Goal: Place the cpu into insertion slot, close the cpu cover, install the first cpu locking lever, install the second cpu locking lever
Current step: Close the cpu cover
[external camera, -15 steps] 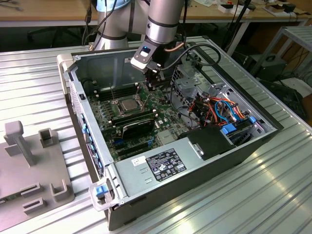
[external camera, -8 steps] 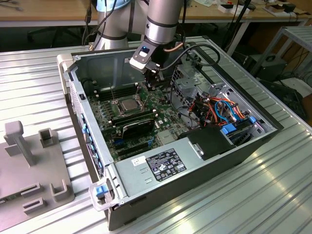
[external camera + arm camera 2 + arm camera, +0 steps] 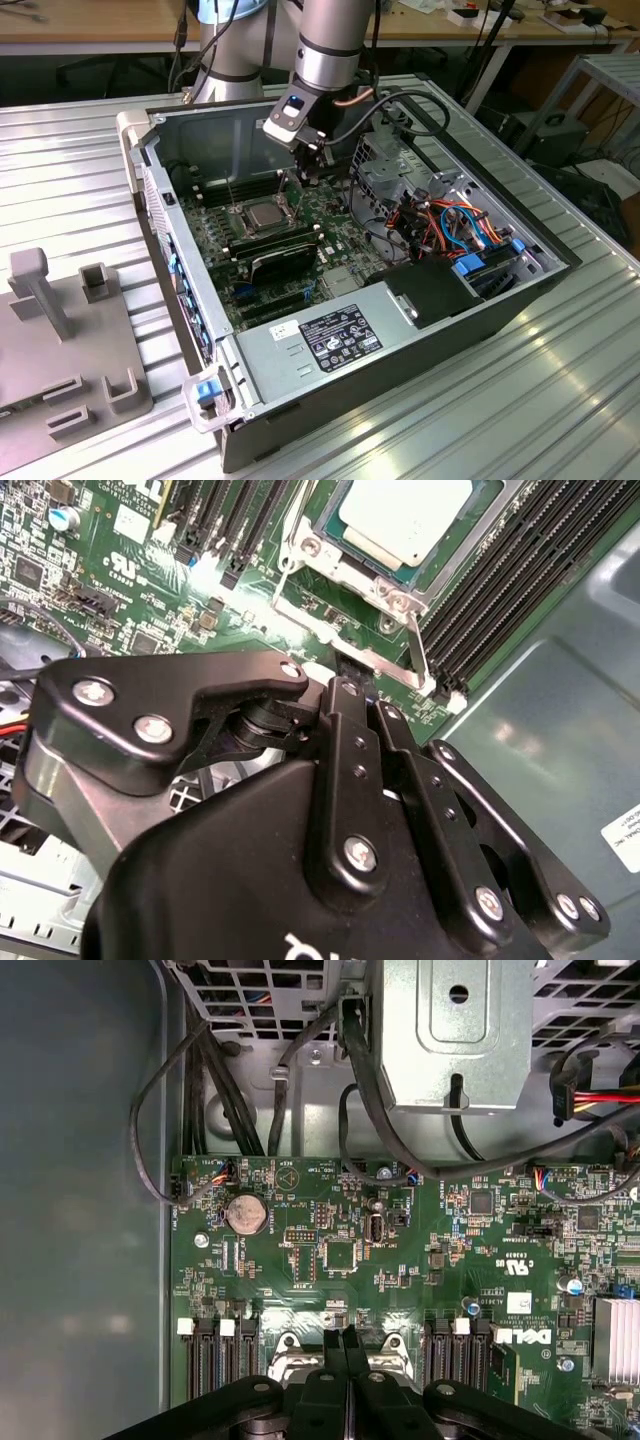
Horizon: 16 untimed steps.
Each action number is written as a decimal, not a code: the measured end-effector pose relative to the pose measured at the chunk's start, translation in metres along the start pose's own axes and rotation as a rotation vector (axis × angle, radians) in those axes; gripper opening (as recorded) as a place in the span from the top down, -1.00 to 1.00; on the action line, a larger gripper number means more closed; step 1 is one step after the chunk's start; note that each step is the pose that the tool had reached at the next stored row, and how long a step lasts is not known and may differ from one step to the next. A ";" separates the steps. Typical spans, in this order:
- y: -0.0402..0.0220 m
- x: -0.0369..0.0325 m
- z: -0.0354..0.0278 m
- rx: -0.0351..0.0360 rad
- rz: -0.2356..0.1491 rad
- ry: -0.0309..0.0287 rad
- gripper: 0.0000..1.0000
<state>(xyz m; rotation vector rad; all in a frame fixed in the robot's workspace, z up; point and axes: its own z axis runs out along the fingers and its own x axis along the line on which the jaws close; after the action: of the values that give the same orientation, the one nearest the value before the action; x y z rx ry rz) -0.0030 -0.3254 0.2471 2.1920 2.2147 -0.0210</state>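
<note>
The cpu [image 3: 405, 515], with its dull silver top, lies in the insertion slot [image 3: 328, 522], of which a dark rim shows around the chip. The cpu cover [image 3: 345, 570], a grey metal frame, stands open at the side of the chip. A thin silver locking lever [image 3: 418, 650] runs along the socket's edge beside the memory slots. My gripper [image 3: 345, 675] hangs just over that edge of the socket, its black fingers shut together with nothing seen between them. In the exterior view the gripper [image 3: 303, 170] stands behind and to the right of the cpu [image 3: 262, 213], and a thin lever [image 3: 232, 195] sticks up beside the socket.
The green motherboard [image 3: 340, 1260] lies inside an open computer case [image 3: 330, 390]. Long black memory slots [image 3: 500, 590] flank the socket. A black-finned card [image 3: 285, 260], a drive cage [image 3: 450, 1030] and loose cables [image 3: 230, 1090] crowd the board. A grey fixture [image 3: 60, 330] stands outside the case.
</note>
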 end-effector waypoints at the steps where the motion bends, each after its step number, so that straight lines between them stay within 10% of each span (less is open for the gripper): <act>1: -0.0003 0.0000 0.0000 0.0000 0.000 0.0000 0.79; 16: -0.0067 0.0001 0.0002 0.0000 0.000 -0.0001 0.79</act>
<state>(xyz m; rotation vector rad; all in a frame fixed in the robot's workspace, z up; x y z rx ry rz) -0.0097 -0.3254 0.2469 2.1920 2.2146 -0.0212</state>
